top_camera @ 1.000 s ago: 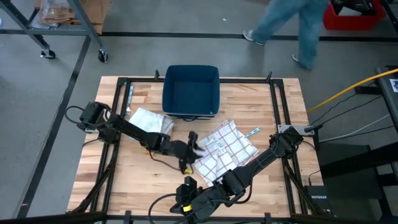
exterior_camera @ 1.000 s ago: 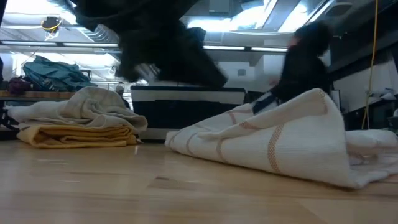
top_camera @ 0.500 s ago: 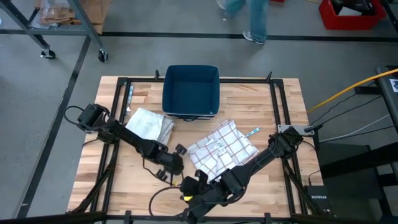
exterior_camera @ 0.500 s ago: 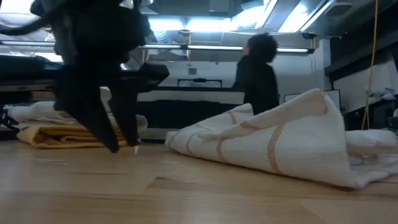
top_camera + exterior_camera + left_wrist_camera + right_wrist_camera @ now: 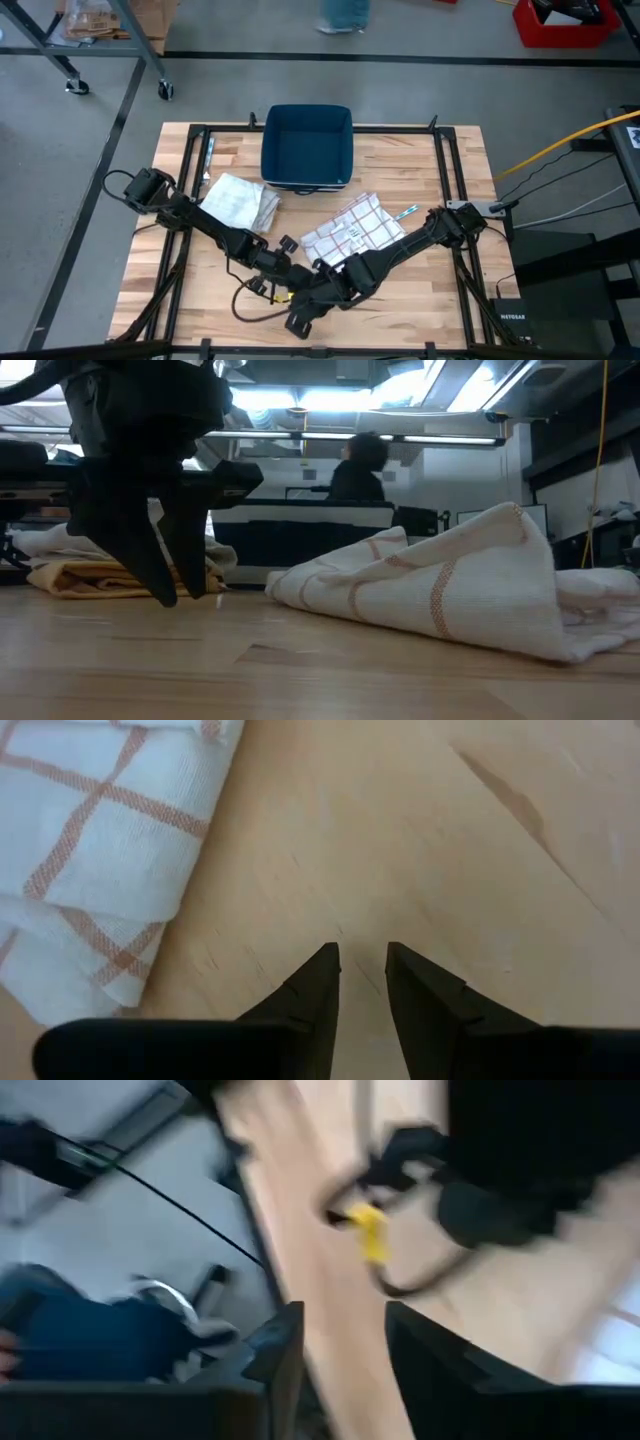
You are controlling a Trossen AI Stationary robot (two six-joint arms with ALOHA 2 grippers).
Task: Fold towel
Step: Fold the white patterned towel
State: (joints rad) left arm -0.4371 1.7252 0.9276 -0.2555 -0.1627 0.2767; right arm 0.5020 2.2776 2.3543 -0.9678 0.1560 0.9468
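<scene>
1. Towel [image 5: 355,238]: checked, crumpled, just in front of blue bin [image 5: 306,146].
2. Left gripper [image 5: 362,965]: narrowly parted, empty, beside towel's near corner; may pinch bare wood.
3. Right gripper [image 5: 340,1342]: parted, empty, near left gripper; collision risk.

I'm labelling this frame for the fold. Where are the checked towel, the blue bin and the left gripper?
checked towel [image 5: 355,235]: high view, middle of the cloth.
blue bin [image 5: 306,148]: high view, bare floor inside.
left gripper [image 5: 362,970]: left wrist view, gap between its fingertips, over bare wood.
</scene>
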